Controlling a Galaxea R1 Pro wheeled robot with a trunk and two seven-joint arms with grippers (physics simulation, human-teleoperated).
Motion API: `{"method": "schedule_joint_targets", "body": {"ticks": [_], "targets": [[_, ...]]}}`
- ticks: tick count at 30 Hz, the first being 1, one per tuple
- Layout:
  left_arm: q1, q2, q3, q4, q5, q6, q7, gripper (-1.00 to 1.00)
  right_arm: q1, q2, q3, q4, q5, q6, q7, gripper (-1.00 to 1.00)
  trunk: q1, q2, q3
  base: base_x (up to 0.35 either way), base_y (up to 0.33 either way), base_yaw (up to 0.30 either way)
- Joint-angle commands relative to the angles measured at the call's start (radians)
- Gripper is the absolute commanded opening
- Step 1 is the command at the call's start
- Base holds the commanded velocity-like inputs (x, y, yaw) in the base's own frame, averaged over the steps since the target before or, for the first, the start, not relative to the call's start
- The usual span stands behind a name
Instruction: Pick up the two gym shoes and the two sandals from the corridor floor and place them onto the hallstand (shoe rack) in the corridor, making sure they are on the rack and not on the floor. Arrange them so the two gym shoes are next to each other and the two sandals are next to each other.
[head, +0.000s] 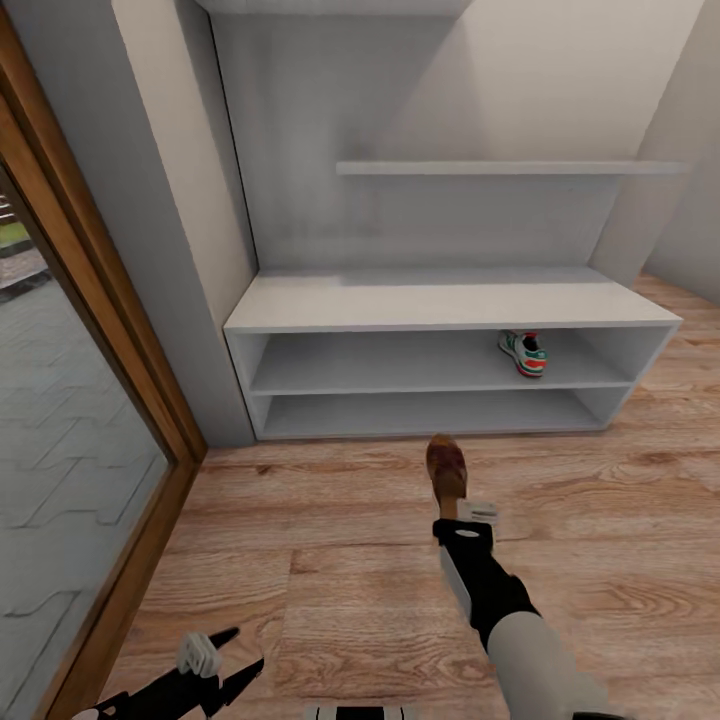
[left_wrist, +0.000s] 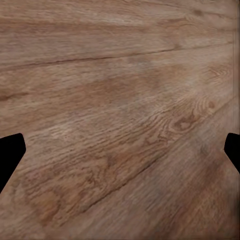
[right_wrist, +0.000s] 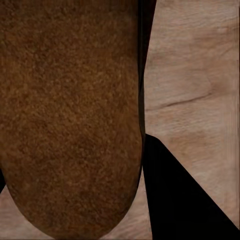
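Right hand grasping sandal; left hand released. Keep sandal level, slide it well into rack tier.

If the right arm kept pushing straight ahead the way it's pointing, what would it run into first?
Likely the hallstand: the right gripper, shut on a sandal, points at its lower tiers. The sandal's toe would meet it first, though depth is hard to judge.

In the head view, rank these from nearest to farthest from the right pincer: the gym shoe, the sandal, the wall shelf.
1. Sandal: held at the right pincer.
2. Gym shoe: on the hallstand, upper tier, right end.
3. Wall shelf: above the bench.
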Motion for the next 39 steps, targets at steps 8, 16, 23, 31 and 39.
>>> {"method": "schedule_joint_targets", "body": {"ticks": [8, 16, 23, 31, 39], "targets": [[-0.001, -0.003, 0.001, 0.001, -0.036, -0.004, -0.051, 1.0, -0.11, 0.001, 0.002, -0.001, 0.002, 0.059, -0.116, -1.0, 0.0, 0.0, -0.001, 0.0, 0.0, 0.0], [-0.001, -0.008, -0.001, 0.001, -0.061, -0.004, -0.051, 1.0, -0.127, 0.001, 0.01, -0.011, -0.001, 0.074, -0.184, -1.0, 0.0, 0.0, -0.001, 0.0, 0.0, 0.0], [-0.002, -0.01, 0.007, 0.002, -0.058, 0.001, -0.052, 1.0, -0.127, 0.001, 0.011, -0.002, -0.001, 0.071, -0.183, -1.0, 0.0, 0.0, -0.001, 0.099, 0.006, 0.0], [-0.002, -0.01, 0.008, 0.001, -0.057, 0.001, -0.052, 1.0, -0.127, 0.001, 0.011, -0.001, -0.001, 0.071, -0.183, -1.0, 0.0, 0.0, -0.001, 0.297, 0.088, 0.0], [-0.002, -0.01, 0.009, 0.001, -0.056, 0.001, -0.052, 1.0, -0.127, 0.001, 0.011, -0.001, -0.001, 0.071, -0.183, -1.0, 0.0, 0.0, -0.001, 0.315, 0.1, 0.0]]}}
